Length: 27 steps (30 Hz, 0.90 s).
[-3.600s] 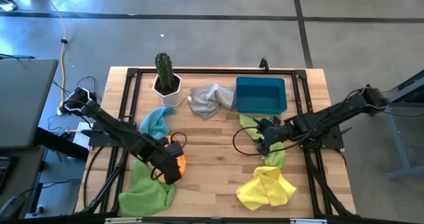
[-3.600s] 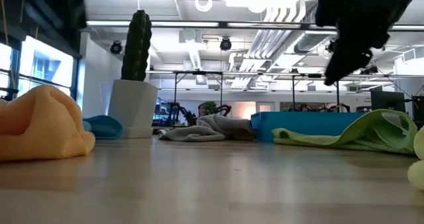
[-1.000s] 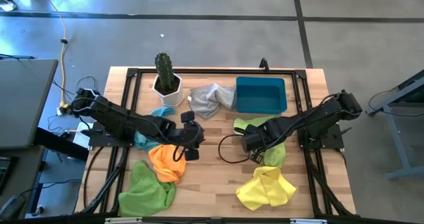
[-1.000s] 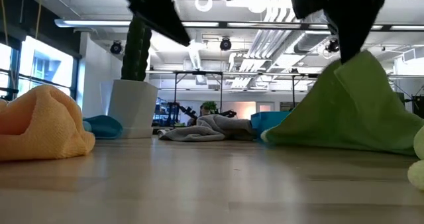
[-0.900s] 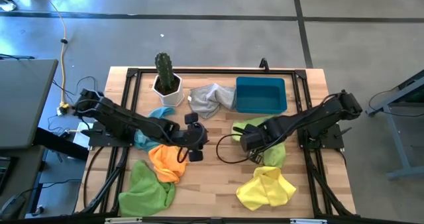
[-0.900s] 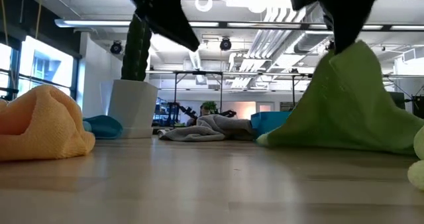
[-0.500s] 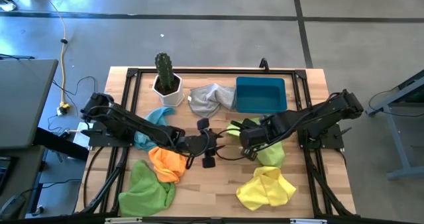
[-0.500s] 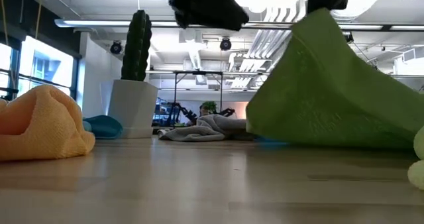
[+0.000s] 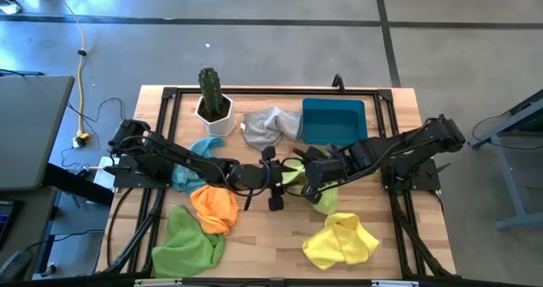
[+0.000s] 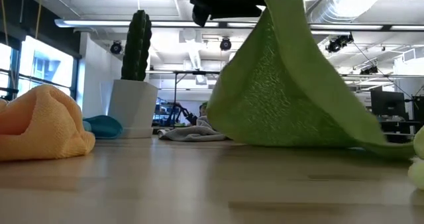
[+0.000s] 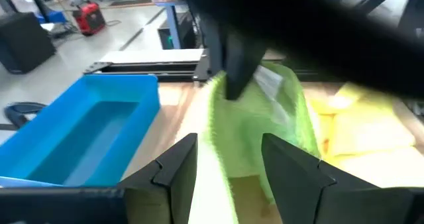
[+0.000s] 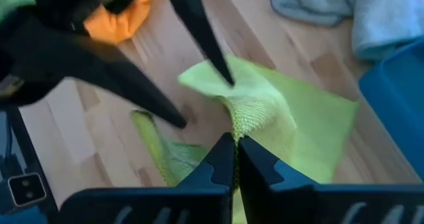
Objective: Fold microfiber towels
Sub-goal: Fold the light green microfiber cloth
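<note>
My right gripper is shut on a lime green towel and holds it up like a tent over the table's middle. My left gripper is open and points almost level at that towel from the table's left. Its fingers stand on either side of a raised corner. Untouched on the table lie an orange towel, a darker green one, a yellow one, a light blue one and a grey one. My right gripper pinches a raised fold of the lime green towel between its two shut fingers, coming from above and slanting down. The towel hangs below in a cone, and its lower part rests on the table. My left gripper: whether a finger touches the corner cannot be told.
A blue plastic bin stands at the far side, right of the grey towel. A potted cactus stands at the far left. Bare wood lies along the near edge between the green and yellow towels.
My right gripper has risen and drifted toward the table's left with the lime green towel, drawing it up into a taller tent while its lower edge stays on the table. My left gripper has moved toward the table's right to that towel and tipped up toward level, staying open.
</note>
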Each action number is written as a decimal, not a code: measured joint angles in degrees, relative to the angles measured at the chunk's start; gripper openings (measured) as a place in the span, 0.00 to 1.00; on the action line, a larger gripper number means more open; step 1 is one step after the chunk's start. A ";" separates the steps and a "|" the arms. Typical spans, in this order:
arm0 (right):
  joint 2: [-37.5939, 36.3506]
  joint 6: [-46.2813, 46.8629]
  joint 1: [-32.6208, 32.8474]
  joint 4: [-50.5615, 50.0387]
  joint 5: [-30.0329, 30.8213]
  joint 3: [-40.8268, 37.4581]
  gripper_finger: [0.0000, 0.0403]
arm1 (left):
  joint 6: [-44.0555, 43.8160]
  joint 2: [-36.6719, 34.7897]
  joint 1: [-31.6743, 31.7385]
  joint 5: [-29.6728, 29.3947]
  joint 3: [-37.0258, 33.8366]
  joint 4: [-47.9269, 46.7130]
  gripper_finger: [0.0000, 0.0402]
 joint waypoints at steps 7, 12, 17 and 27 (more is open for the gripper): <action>0.00 -1.21 0.00 0.09 0.57 2.25 0.00 | -2.00 0.01 -1.09 -1.54 0.00 -3.49 0.39; 0.00 -1.65 0.00 0.43 0.78 3.03 0.00 | -6.87 0.01 -1.03 -6.60 0.00 -9.91 0.39; 0.00 -1.67 0.00 0.37 1.25 3.03 0.00 | -11.96 0.01 -1.11 -10.05 0.00 -16.33 0.39; 0.00 -1.65 0.00 0.40 1.34 3.03 0.00 | -16.31 0.01 -1.49 -12.10 0.00 -21.60 0.39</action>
